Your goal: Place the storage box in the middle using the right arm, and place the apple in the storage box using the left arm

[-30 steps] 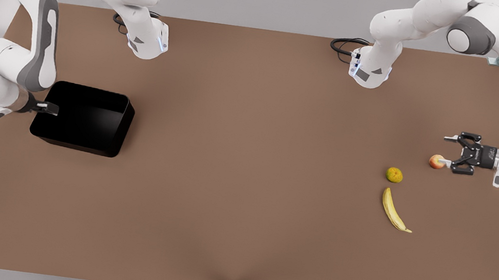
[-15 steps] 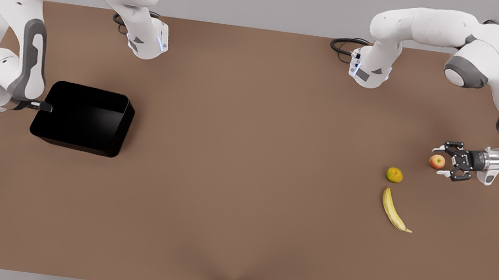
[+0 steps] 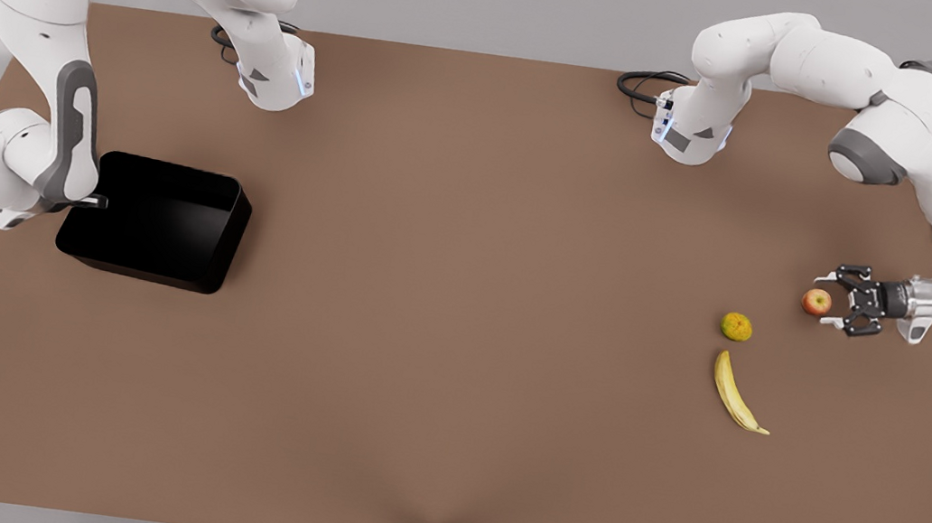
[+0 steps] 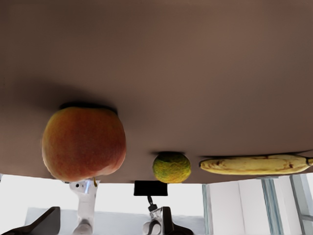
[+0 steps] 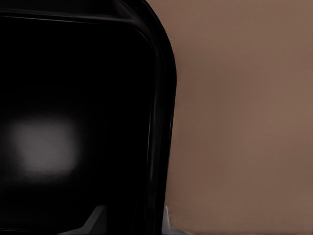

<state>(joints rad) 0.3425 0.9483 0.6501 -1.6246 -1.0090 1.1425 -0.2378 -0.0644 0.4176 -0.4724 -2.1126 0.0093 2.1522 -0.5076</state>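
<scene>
Left gripper (image 3: 825, 300) sits open around the apple (image 3: 816, 302); right gripper (image 3: 99, 202) looks like it straddles the storage box (image 3: 161, 223) wall (grip unclear).

The front view looks down over the whole table (image 3: 448, 387). Both wrist views sit close: the left by the apple (image 4: 83, 143), the right over the storage box (image 5: 73, 122) wall.
</scene>
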